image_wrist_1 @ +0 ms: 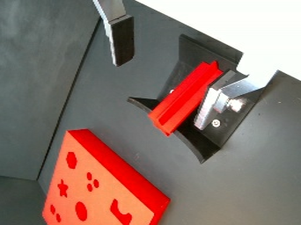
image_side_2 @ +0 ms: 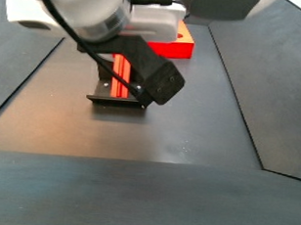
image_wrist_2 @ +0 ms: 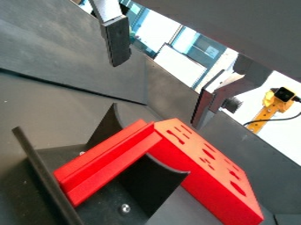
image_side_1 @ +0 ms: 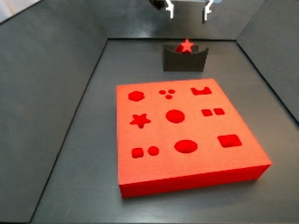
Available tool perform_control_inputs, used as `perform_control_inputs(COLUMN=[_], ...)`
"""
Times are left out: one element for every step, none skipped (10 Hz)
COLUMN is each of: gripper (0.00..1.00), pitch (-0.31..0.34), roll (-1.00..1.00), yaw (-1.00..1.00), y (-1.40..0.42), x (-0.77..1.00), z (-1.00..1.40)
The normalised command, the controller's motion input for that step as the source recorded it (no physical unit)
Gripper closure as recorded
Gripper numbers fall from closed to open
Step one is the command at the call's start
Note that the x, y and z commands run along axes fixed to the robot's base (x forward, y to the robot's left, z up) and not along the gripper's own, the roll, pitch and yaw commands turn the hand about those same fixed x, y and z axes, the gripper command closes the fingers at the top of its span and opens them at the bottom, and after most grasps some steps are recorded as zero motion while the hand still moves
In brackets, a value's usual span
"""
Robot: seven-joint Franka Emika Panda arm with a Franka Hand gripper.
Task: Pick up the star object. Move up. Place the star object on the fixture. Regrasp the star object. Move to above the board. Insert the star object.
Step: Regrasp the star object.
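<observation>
Your end effector (image_wrist_1: 177, 75) is hanging spread and empty above the fixture (image_side_1: 184, 59), where the star object (image_wrist_1: 186, 96) is lying in the notch below it. It is looking light, rigid and ridged; you should be pinching its long sides midway.

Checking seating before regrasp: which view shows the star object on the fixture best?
A wrist view: the star object lies full length in the fixture notch, gripper open above it. The other wrist view shows it close but foreshortened. A side view shows only its star end; the other is partly blocked by the arm.
</observation>
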Motion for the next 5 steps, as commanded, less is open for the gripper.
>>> perform_control_inputs(gripper=[0.0,0.0,0.0,0.0,0.0], pitch=[0.042,0.029,0.024,0.017,0.016], roll=[1.0,1.0,1.0,1.0,1.0], yaw=[0.01,0.01,0.01,0.01,0.01], y=[-1.0,-1.0,-1.0,-0.89,-0.73], x=[-0.09,-0.11,-0.13,-0.12,-0.09], z=[0.9,0.88,0.85,0.64,0.42])
